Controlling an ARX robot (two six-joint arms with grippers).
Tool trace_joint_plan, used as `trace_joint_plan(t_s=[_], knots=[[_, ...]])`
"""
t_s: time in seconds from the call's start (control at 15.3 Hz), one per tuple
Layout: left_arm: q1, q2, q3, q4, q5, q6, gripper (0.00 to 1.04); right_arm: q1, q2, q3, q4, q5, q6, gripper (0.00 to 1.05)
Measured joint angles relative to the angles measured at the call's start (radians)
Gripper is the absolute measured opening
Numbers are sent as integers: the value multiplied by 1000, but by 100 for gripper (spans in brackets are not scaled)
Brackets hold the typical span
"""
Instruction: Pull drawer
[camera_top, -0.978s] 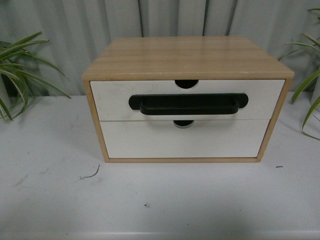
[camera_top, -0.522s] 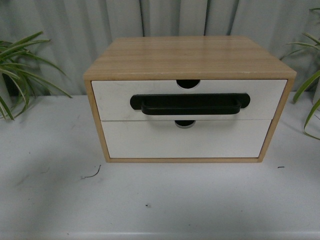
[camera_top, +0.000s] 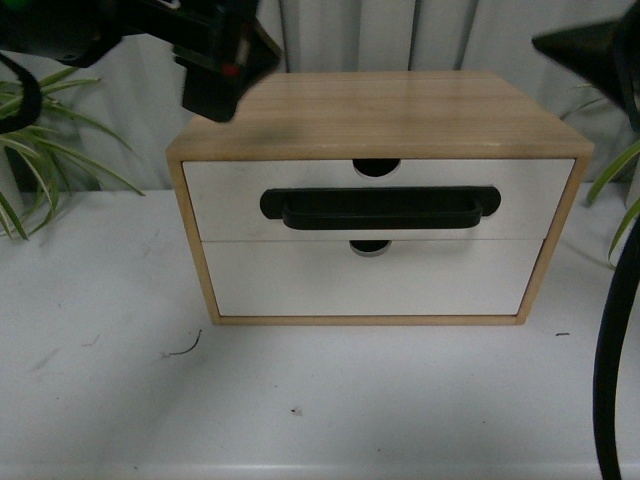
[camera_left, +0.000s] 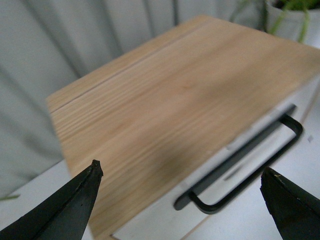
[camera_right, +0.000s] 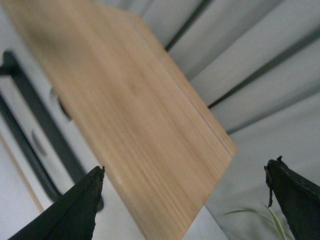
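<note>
drawer (camera_top: 235, 198): upper of two white fronts in a wooden case (camera_top: 380, 115); front roughly level with the case edge, seen as closed.
handle (camera_top: 380, 208): long black bar across the middle of the drawer front; nothing is gripped on it and nothing lies in front of it.
notch (camera_top: 375, 167): semicircular, in the top edge, above the handle's middle.
lower front (camera_top: 300, 282): plain white, no handle, directly beneath; a small notch of its own is seen below the bar.
left fingers (camera_left: 65, 210): spread wide, nothing held; recorded above the case top, clear of the handle.
right fingers (camera_right: 70, 210): spread wide, nothing held; also high, over the case's other side.
left arm (camera_top: 215, 55): dark blurred mass at upper left, overlapping the case's rear left corner in the front view.
right arm (camera_top: 590, 45): dark shape at upper right, apart from the case; a black cable (camera_top: 608, 370) hangs down the right edge.
view differences: finger opening is shown only by the wrist views; the lower front clearly only by the front view, the worktop most fully there; both wrist views are blurred.
worktop (camera_top: 300, 410): pale grey, scuffed; a thin curled thread (camera_top: 183, 348) and dark specks lie ahead of the case.
surroundings: grey pleated curtain (camera_top: 400, 35) behind; leafy plants at left (camera_top: 40, 130) and right (camera_top: 620, 180), well apart from the drawer.
</note>
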Motion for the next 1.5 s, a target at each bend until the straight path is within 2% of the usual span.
trace_joint_plan(t_s=[0.13, 0.33, 0.46, 0.78, 1.04, 1.24, 1.5], knots=[[-55, 35, 66, -190, 58, 219, 98, -23, 17, 16, -158, -80, -293, 98], [-111, 119, 162, -394, 69, 444, 98, -45, 65, 36, -339, -87, -735, 98], [-126, 181, 223, -435, 58, 515, 98, -47, 95, 62, -423, -83, -882, 98], [-134, 233, 267, -441, 53, 533, 98, -32, 116, 93, -451, -69, -924, 98], [-142, 298, 280, -451, 73, 543, 98, 11, 187, 123, -486, -50, -943, 98], [-146, 396, 303, -423, 71, 550, 98, 83, 259, 154, -505, -35, -950, 98], [-140, 413, 323, -403, 53, 549, 98, 98, 290, 176, -482, -26, -951, 98]])
